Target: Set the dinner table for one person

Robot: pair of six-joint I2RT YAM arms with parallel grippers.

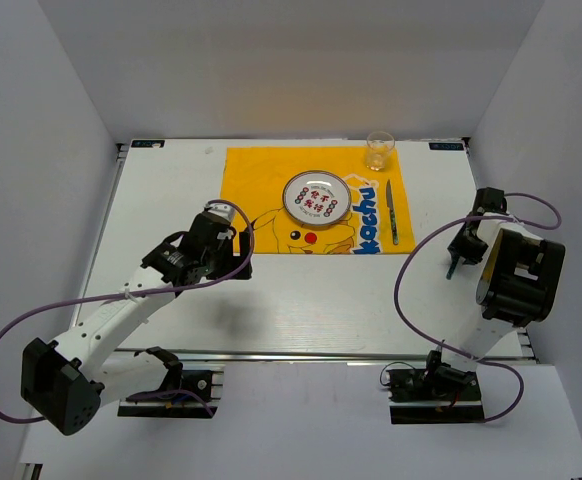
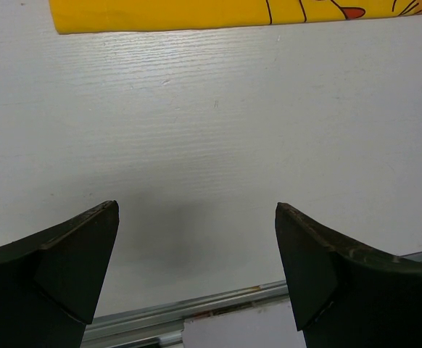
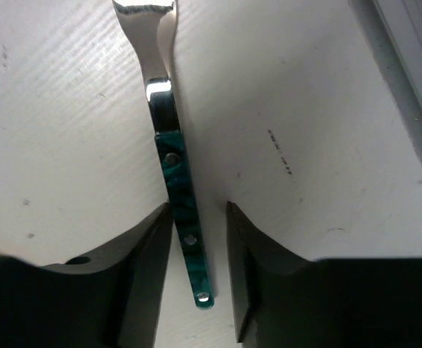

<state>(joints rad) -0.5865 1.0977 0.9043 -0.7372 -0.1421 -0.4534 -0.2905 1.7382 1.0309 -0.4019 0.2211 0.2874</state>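
On the white dinner table (image 1: 301,300), right of the mat, lies a utensil with a green handle (image 3: 182,196) and a silver neck; its head is cut off at the top of the right wrist view. My right gripper (image 3: 196,210) straddles that handle with narrowed jaws. The left finger (image 3: 149,246) is at the handle, and a gap shows before the right finger. In the top view the right gripper (image 1: 455,262) points down at the table. My left gripper (image 2: 196,210) hovers wide open over bare table, just below the mat's near edge.
A yellow cartoon mat (image 1: 261,170) at the back carries a round printed plate (image 1: 316,197) and a green-handled knife (image 1: 392,212). A clear glass (image 1: 379,150) stands at the mat's far right corner. The table's metal rail (image 2: 196,308) runs along the near edge.
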